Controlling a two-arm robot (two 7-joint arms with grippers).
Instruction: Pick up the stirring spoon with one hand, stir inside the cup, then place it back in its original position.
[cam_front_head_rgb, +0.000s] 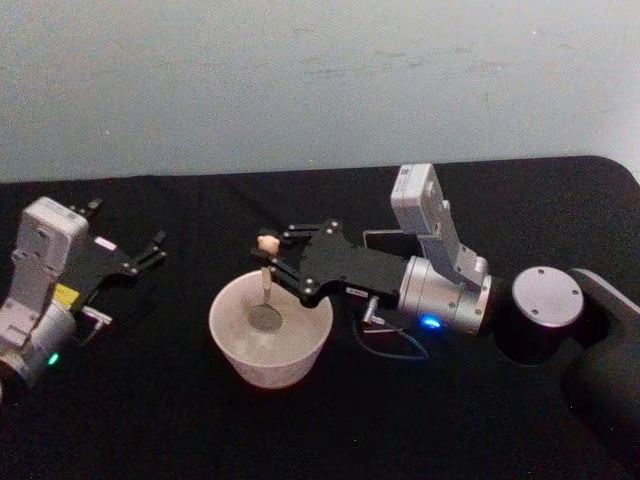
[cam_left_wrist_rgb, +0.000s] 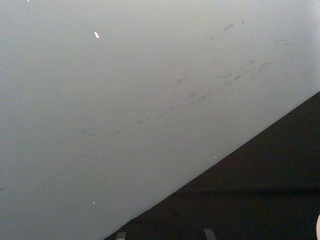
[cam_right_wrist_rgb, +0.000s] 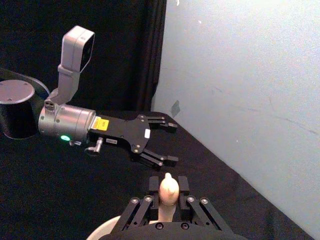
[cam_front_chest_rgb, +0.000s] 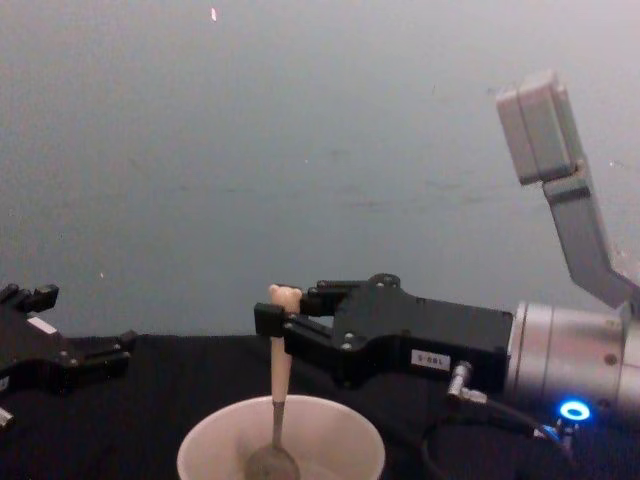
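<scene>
right gripper (cam_front_head_rgb: 272, 248) pinches the stirring spoon (cam_front_chest_rgb: 278, 372) near its top, bowl down in the cup (cam_front_head_rgb: 270, 366), ready to stir; left gripper (cam_front_head_rgb: 128, 226) idles, spread wide.

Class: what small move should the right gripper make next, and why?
Probably circle the stirring spoon gently inside the cup: the right gripper is shut on its handle, and its bowl sits low in the cup. The left gripper is parked open, far left.

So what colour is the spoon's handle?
Beige-peach, clearest in the chest view, where the right gripper holds the spoon in the cup.
</scene>
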